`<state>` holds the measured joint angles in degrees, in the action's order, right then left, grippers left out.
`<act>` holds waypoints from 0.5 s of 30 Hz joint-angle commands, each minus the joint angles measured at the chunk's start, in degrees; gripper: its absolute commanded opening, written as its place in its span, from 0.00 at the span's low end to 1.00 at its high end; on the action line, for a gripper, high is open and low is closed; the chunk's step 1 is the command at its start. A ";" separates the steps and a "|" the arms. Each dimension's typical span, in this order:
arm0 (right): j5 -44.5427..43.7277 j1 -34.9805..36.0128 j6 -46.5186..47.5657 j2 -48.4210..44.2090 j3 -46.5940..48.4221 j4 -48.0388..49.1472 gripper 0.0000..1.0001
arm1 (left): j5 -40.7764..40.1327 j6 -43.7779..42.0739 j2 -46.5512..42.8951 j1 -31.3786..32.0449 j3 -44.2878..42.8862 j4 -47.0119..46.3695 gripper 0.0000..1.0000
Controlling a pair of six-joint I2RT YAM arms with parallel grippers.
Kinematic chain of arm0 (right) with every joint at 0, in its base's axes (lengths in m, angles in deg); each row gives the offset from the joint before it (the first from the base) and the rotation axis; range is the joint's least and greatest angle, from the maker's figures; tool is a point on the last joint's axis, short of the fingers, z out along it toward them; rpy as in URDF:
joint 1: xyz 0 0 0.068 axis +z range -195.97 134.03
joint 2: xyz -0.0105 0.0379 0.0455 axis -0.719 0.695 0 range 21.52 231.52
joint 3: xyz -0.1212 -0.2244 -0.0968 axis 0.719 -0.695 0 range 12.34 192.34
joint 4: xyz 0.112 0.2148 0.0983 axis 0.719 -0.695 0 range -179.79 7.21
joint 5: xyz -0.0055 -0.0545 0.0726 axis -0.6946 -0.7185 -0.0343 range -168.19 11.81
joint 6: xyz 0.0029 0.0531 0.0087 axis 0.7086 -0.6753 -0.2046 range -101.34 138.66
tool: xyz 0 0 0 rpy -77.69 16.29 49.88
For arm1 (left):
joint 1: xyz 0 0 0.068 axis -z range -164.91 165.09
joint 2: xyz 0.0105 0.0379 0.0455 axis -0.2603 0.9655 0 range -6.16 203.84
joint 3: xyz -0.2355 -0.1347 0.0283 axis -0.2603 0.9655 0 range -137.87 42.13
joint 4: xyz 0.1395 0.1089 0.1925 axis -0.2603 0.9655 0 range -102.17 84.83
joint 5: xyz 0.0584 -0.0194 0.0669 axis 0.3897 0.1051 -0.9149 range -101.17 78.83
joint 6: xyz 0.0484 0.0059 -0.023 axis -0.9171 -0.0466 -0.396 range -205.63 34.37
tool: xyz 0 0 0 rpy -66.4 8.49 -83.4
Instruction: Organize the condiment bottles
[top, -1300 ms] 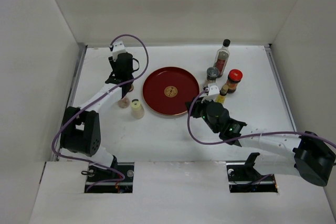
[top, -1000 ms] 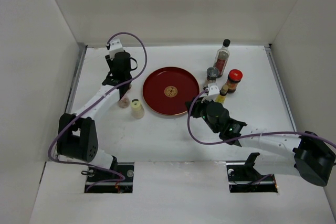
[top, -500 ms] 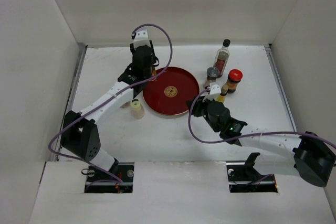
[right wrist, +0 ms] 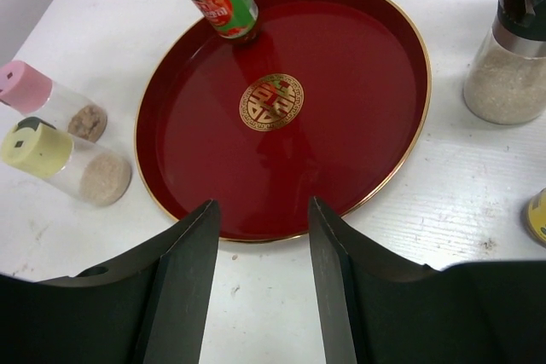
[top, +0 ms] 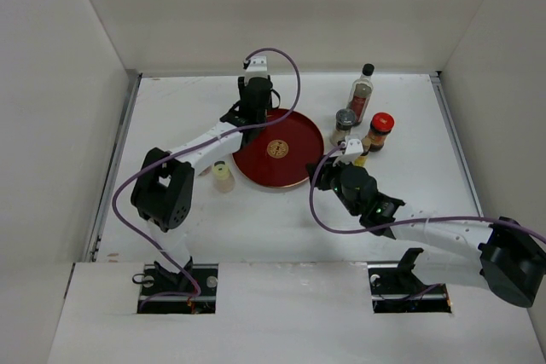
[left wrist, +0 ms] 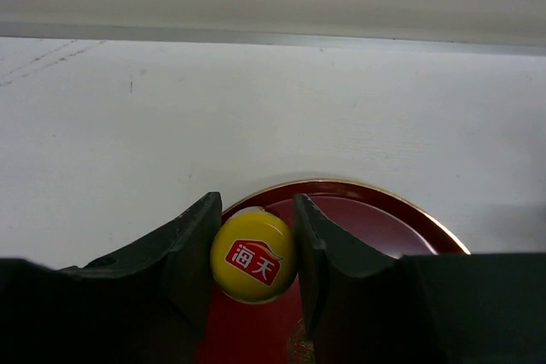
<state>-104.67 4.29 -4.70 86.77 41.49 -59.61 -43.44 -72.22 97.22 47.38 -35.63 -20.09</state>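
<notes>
As the left gripper (left wrist: pixel 253 229), jaws clamped on the yellow-capped sauce bottle (left wrist: pixel 253 260), has just swung from the red tray's (right wrist: pixel 341 117) 9 o'clock side to its 11 o'clock rim, placing seems near; the right gripper (right wrist: pixel 260 240) has jaws apart, empty.

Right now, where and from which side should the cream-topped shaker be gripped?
Grip the cream-topped shaker around its clear body below the cap, coming from the near side. It looks upright; the pink-topped shaker stands close on its left, the red tray on its right.
</notes>
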 commanded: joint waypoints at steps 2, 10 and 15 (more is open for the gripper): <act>0.29 -0.30 -0.64 -1.01 0.21 3.01 0.52 | -0.77 0.04 -2.39 0.44 -4.51 -9.04 0.18; 0.29 -0.56 -0.73 -1.09 0.12 2.84 0.53 | -1.12 0.30 -1.60 0.53 -0.30 -9.57 0.19; 0.29 -0.56 -0.73 -1.71 -0.05 3.01 0.53 | -1.65 0.30 -1.95 0.97 1.91 -12.11 0.19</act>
<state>-104.67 4.23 -4.94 86.73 41.47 -59.59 -43.72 -72.18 97.81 47.93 -33.66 -22.74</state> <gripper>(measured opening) 0.534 0.348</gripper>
